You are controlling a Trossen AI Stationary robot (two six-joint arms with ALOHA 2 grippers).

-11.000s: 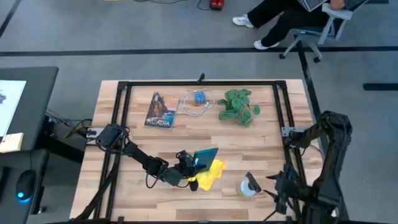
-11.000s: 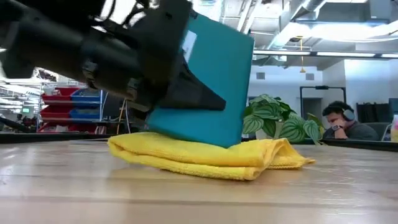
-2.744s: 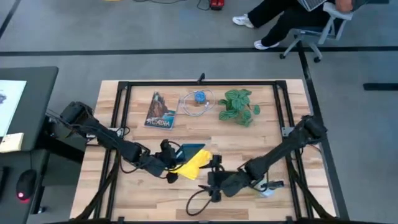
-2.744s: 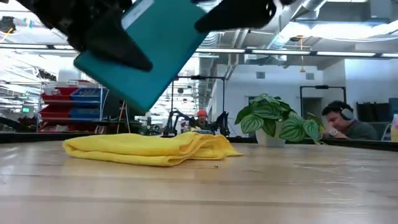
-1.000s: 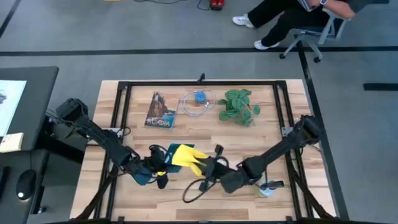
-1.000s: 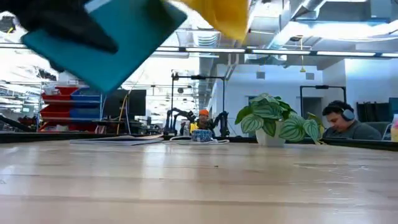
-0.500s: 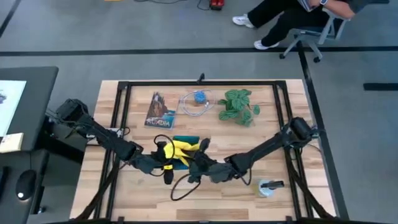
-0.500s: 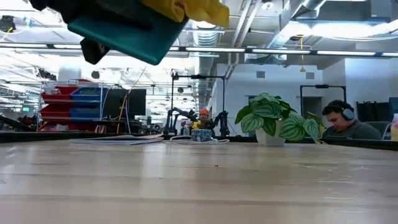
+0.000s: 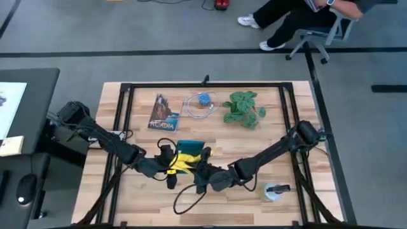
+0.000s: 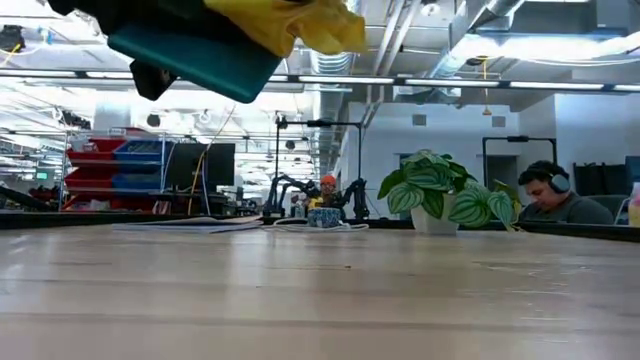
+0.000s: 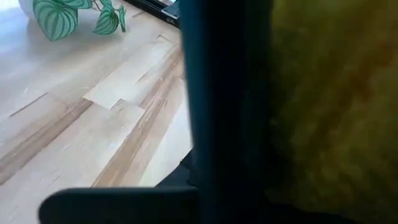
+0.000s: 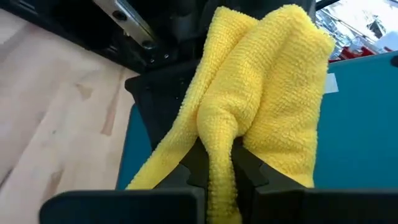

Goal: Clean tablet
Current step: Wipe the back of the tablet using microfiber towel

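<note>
High view | left claw (image 9: 166,164) grips tablet (image 9: 189,147) aloft — right claw (image 12: 219,167) pinches yellow cloth (image 12: 261,93)

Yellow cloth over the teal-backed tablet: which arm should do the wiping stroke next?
Right. The right hand already pinches the fuzzy yellow cloth against the flat teal-backed tablet, while the left hand is occupied holding that tablet clear of the wooden table.

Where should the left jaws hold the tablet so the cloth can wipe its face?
The edge nearest the left arm, coming in from that side. The tablet is a thin flat slab held off the table, so an edge pinch by the left gripper leaves its face free for the yellow cloth, which the right gripper brings from the opposite side.
</note>
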